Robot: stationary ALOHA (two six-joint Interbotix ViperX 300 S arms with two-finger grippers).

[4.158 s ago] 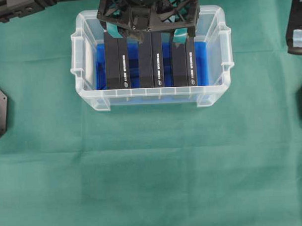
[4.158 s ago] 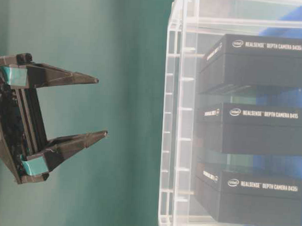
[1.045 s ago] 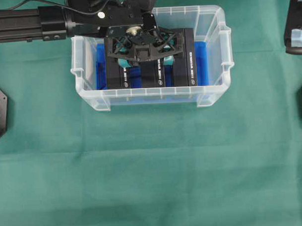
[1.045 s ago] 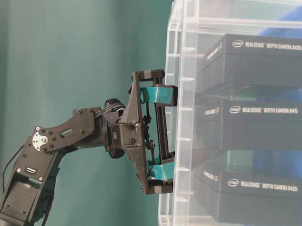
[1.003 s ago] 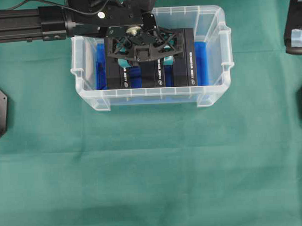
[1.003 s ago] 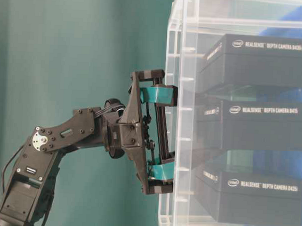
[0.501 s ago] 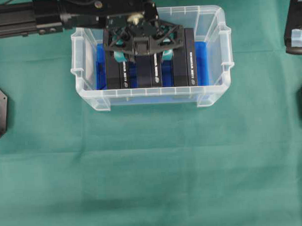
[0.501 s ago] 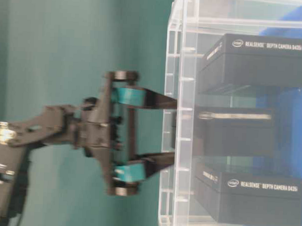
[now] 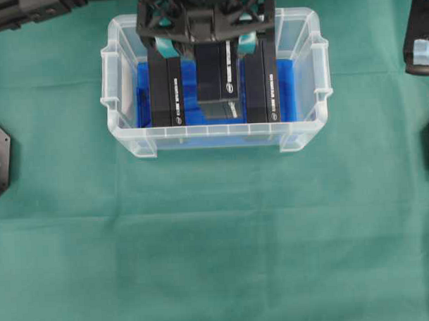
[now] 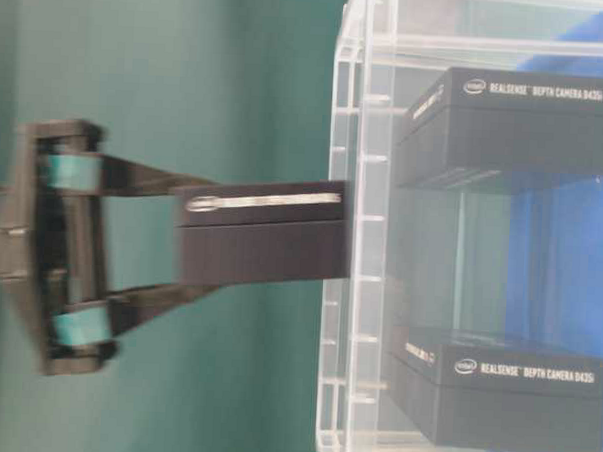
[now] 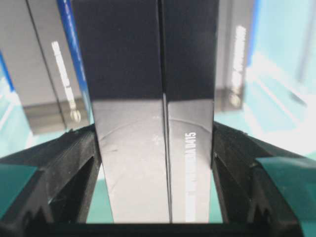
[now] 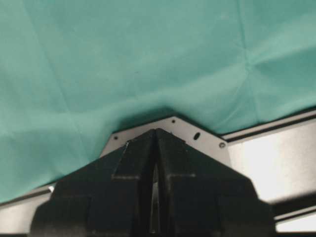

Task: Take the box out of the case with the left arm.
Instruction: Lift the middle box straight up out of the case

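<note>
The slim black cardboard box [image 10: 263, 236] was mostly above the clear plastic case [image 9: 302, 135], pinched across its flat sides by the left end effector [image 10: 141, 234]. Looked light, stiff, a bit glossy, so slippery.

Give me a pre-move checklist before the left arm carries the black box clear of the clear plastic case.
1. Grip: left gripper shut on the black rectangular cardboard box, a finger on each long side: ok.
2. Box out of the clear plastic case: not ok, its far end is at the rim.
3. Two other black boxes sit on the blue lining: ok.
4. Box level between the fingers: ok.
5. Right gripper shut, over the green cloth: ok.
6. Grip firmness: cannot tell.
</note>
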